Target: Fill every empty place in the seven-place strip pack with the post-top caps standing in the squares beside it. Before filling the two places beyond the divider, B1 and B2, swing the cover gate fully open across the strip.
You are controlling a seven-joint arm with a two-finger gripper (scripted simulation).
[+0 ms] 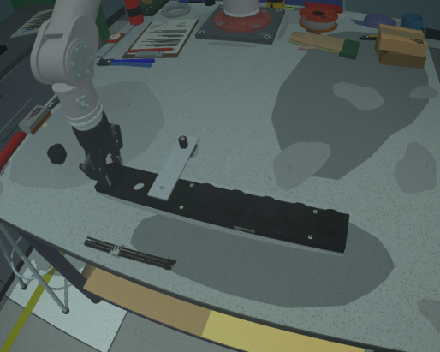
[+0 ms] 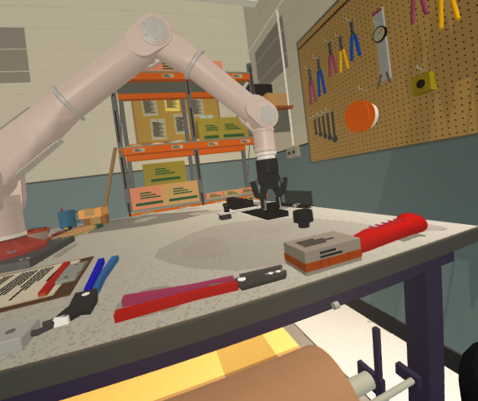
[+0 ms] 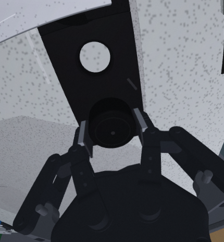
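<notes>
A black post-top cap (image 3: 112, 129) sits in the end place of the black strip pack (image 1: 225, 206), at the pack's left end in the side camera. The place beside it (image 3: 94, 57) is an open hole with the table showing through. The grey cover gate (image 1: 173, 166) lies swung out across the strip, its knob (image 1: 182, 141) off the far side. The places to the right of the gate hold dark caps. One more cap (image 1: 57, 153) stands alone on the table left of the pack. My gripper (image 3: 112, 131) is down at the pack's end, closed on the cap in the end place.
Behind the work stand the robot base (image 1: 241, 19), a clipboard (image 1: 161, 37) and blue-handled pliers (image 1: 124, 61). A red-handled tool (image 1: 4, 153) and a small grey-orange box (image 1: 35, 119) lie near the left edge. A bundle of black rods (image 1: 129, 253) lies by the near edge.
</notes>
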